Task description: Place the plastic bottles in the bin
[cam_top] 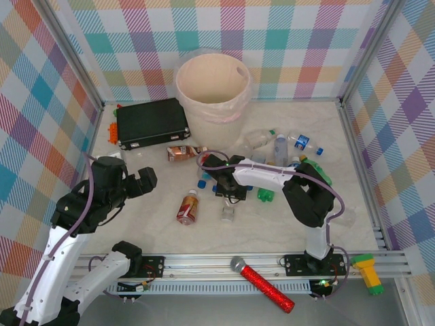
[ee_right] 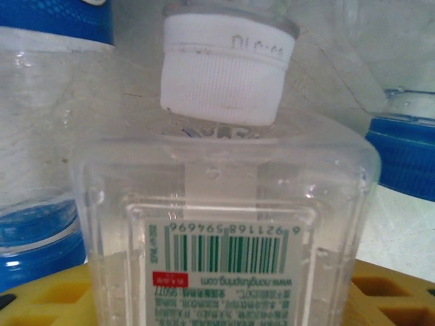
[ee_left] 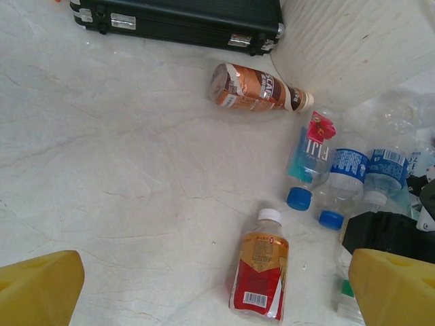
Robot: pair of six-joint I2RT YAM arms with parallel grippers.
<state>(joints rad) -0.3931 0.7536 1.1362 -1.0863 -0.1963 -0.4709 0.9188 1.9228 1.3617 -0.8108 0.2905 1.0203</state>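
Top external view is showing the right arm folding sharply at its elbow and reaching leftward low over the table (cam_top: 136, 224), with the right gripper (cam_top: 228, 192) hanging directly over a square clear bottle (cam_top: 228, 213). In the right wrist view that bottle is lying between the yellow fingers (ee_right: 41, 295), its white cap pointing away from the wrist and a green barcode label facing the camera. The fingers are sitting on either side of its body, but I cannot tell whether the pads are pressing on it. Blue-capped clear bottles (ee_left: 343, 178) are lying just beyond it, on both sides of the cap.

The left arm is bending upward and angling its left gripper (cam_top: 144, 180) toward the middle of the table. Its yellow fingers (ee_left: 41, 288) are standing wide apart with nothing between them. A red-labelled bottle (ee_left: 258, 275) with a white cap is lying on its side just ahead of that gripper. A brown bottle (ee_left: 251, 87) is lying farther ahead, its cap end just beside the bin (cam_top: 204, 109).

The bin is standing upright well beyond the right gripper, mouth open, with a black case (cam_top: 151, 123) just to its left
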